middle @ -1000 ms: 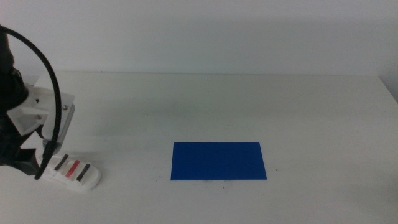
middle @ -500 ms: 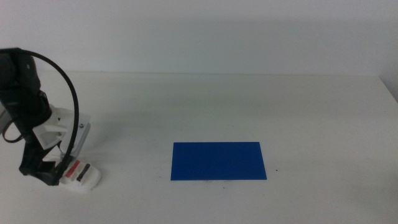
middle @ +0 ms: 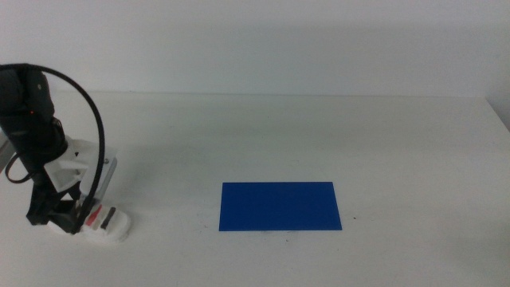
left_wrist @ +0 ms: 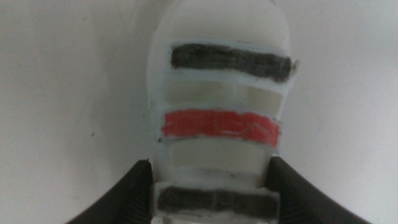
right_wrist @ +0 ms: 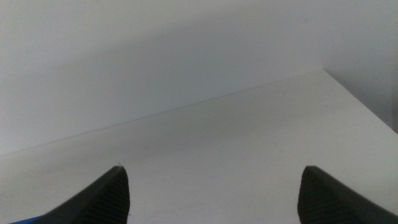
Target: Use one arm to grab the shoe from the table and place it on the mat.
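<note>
Down at the near left corner of the white table [middle: 263, 135], your left arm [middle: 28, 119] has its gripper [middle: 64, 217] lowered onto the heel end of the small white sneaker [middle: 106, 225]. From the middle view you can see the shoe lying flat on its sole, toe pointing toward the blue mat [middle: 280, 206], with the red strap and one black strap showing just past the gripper's white housing. A black cable [middle: 92, 119] arcs over the arm and drops beside the wrist.

Look at the left wrist view for the detail: the sneaker [left_wrist: 219, 106] fills the frame, with a black strap near the toe, the red strap [left_wrist: 219, 126] in the middle and a second black strap right at the gripper [left_wrist: 211, 186]. The two dark jaws sit one on each side of the shoe at that rear strap, narrowed to the shoe's width and pressed against its white sides. The shoe rests on the table [left_wrist: 62, 93] here.

The mat lies flat near the middle of the table, well apart from the shoe, with bare tabletop between them and nothing on it.

Your right arm is out of the middle view. Its wrist view shows the right gripper [right_wrist: 214, 193] with its jaws spread wide, only white table [right_wrist: 217, 143] between them, and a sliver of blue at the picture's corner.
</note>
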Motion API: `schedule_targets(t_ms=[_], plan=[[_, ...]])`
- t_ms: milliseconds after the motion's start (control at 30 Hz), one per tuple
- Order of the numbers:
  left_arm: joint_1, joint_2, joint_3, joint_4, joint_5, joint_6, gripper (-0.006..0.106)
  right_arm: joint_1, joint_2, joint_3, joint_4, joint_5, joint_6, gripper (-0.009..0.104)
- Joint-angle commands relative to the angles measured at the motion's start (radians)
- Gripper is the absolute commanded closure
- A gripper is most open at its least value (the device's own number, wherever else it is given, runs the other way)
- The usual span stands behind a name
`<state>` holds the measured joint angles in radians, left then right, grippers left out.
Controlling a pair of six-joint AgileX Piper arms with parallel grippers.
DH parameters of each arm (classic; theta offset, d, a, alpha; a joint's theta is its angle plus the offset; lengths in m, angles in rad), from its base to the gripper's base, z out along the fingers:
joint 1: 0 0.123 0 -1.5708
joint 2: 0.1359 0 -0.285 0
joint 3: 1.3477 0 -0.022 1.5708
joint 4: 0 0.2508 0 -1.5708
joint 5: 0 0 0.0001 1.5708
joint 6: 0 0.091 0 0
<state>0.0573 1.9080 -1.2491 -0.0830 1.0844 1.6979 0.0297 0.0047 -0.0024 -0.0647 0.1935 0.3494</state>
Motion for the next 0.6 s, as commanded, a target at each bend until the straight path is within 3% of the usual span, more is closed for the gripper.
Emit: schedule_targets(t_ms=[0,133,267,567], plan=[[-0.020,-0.027,-0.029,-0.015,0.045,-0.060,0.065,0.000,-0.005,0.002,-0.007,-0.006,-0.005,0.016],[-0.123,-0.061,-0.098,0.002,0.092,-0.173,0.065,0.000,-0.005,0.002,-0.007,-0.006,-0.005,0.016],[-0.309,-0.043,-0.196,0.025,0.116,-0.197,0.065,0.000,-0.005,0.002,-0.007,-0.006,-0.005,0.016],[-0.637,0.178,-0.527,-0.015,0.137,-0.293,0.065,0.000,-0.005,0.002,-0.007,-0.006,-0.005,0.016]])
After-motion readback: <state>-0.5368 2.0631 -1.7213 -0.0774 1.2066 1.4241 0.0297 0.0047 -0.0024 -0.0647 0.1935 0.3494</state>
